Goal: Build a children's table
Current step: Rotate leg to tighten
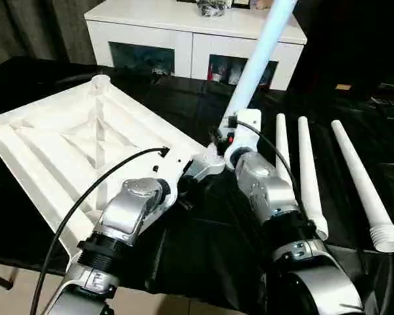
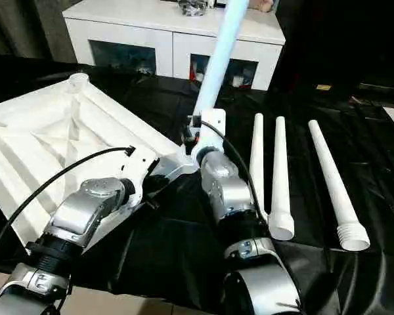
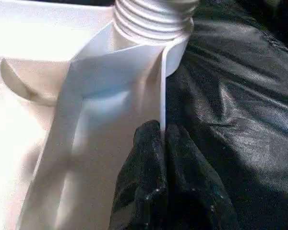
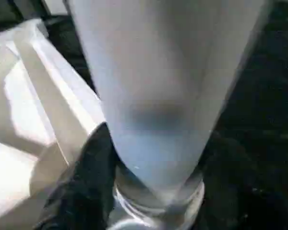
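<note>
The white tabletop is laid ribbed side up on black sheeting. Its thin near-corner edge is pinched by the left gripper. An upright leg is clasped by the right gripper at that corner's socket. Three spare legs are laid apart on open sheeting to the right.
</note>
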`<state>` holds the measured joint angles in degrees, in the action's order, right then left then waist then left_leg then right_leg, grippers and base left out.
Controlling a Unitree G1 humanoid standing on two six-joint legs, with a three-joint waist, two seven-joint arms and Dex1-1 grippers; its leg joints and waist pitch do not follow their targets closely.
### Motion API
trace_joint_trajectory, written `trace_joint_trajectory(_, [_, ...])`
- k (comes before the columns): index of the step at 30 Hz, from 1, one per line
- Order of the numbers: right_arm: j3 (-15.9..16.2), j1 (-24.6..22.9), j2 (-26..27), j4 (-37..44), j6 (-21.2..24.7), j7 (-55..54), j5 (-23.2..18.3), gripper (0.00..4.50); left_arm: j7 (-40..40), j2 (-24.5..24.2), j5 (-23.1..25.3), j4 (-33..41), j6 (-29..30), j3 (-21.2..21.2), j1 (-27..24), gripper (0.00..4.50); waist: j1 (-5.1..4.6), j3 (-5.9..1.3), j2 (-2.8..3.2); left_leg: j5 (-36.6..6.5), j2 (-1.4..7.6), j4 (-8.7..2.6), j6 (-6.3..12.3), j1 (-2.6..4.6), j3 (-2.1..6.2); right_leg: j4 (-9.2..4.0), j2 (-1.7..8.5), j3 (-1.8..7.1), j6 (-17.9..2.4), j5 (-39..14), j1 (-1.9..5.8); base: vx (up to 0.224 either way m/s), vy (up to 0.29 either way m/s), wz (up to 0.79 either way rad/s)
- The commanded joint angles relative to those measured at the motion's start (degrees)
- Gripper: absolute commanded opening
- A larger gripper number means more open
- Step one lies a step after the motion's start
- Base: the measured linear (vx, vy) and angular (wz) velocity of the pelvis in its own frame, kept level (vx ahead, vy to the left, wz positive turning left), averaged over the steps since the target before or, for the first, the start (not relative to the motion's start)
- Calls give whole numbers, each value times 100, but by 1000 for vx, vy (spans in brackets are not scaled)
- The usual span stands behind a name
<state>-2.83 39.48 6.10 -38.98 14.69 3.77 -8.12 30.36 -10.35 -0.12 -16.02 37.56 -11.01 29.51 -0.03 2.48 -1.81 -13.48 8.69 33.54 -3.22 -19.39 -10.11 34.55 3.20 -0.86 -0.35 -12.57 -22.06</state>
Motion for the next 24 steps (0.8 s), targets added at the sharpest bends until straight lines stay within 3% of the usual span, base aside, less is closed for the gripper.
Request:
trace_joint_trajectory(1, [55,-137,-6,-341,346,36,22,287,38,-110,23,85,-176,102,-34,0,38,-262,42,-123,412,-406,299,-36,137,-283,494,254,-1595,579,260,0,0,0])
trace_joint_trajectory(5, [92,-76,-78,-206,407,139,45,310,308,-332,27,221,-368,-1,-111,0,31,-264,37,-138,422,-394,374,-42,128,-284,508,263,-1638,400,258,0,0,0])
trace_joint_trajectory(7, [121,-39,-100,-72,461,247,30,339,509,-519,-28,304,-480,-17,-185,0,39,-276,202,-38,419,-378,329,-46,147,-244,496,257,-1687,667,255,0,0,0])
trace_joint_trajectory(8, [125,-35,-104,-36,472,263,27,339,552,-561,-41,325,-489,-21,-202,0,26,-295,149,33,411,-363,350,-37,127,-248,471,248,-1698,823,254,0,0,0])
trace_joint_trajectory(9, [101,-35,-140,171,530,334,-27,350,791,-766,-84,421,-584,-73,-274,0,45,-327,188,383,375,-308,438,-70,128,-164,464,257,-1796,1514,287,0,0,0])
trace_joint_trajectory(11, [107,-50,-174,300,563,370,-42,372,921,-874,-108,481,-628,-84,-316,0,65,-314,198,411,377,-307,537,-69,116,-156,463,246,-1868,1679,272,0,0,0])
trace_joint_trajectory(12, [132,-62,-196,346,566,404,-31,372,938,-896,-114,506,-613,-81,-330,0,100,-303,260,348,399,-312,519,-45,113,-166,463,232,-1913,1594,251,0,0,0])
trace_joint_trajectory(14, [231,-112,-281,510,611,507,18,383,995,-963,-132,586,-577,-85,-381,0,122,-308,214,383,401,-308,512,-47,107,-150,454,229,-1941,1590,268,0,0,0])
trace_joint_trajectory(15, [276,-159,-340,641,674,610,17,400,1061,-1024,-131,653,-579,-122,-424,0,185,-310,250,530,408,-294,518,-44,116,-122,457,225,-1918,1675,270,0,0,0])
trace_joint_trajectory(16, [300,-191,-381,722,732,680,9,400,1120,-1064,-131,697,-614,-155,-457,0,185,-310,250,530,408,-294,518,-44,116,-122,457,225,-1918,1675,270,0,0,0])
trace_joint_trajectory(17, [340,-251,-451,866,835,793,8,414,1180,-1118,-149,782,-623,-173,-522,0,176,-312,130,630,396,-290,568,-56,93,-122,439,225,-1892,1775,288,0,0,0])
trace_joint_trajectory(19, [360,-294,-493,969,916,869,8,422,1213,-1159,-177,838,-635,-179,-566,0,219,-315,197,673,400,-281,571,-41,104,-101,457,221,-1884,1703,269,0,0,0])
trace_joint_trajectory(23, [521,-502,-824,1318,1125,1316,-27,443,1459,-1415,-240,1094,-769,-176,-794,0,251,-312,133,757,391,-271,623,-47,98,-91,455,223,-1849,1675,276,0,0,0])
trace_joint_trajectory(24, [558,-535,-903,1366,1147,1418,-31,443,1510,-1475,-239,1127,-797,-180,-824,0,260,-310,149,697,394,-269,630,-52,102,-91,463,221,-1828,1576,276,0,0,0])
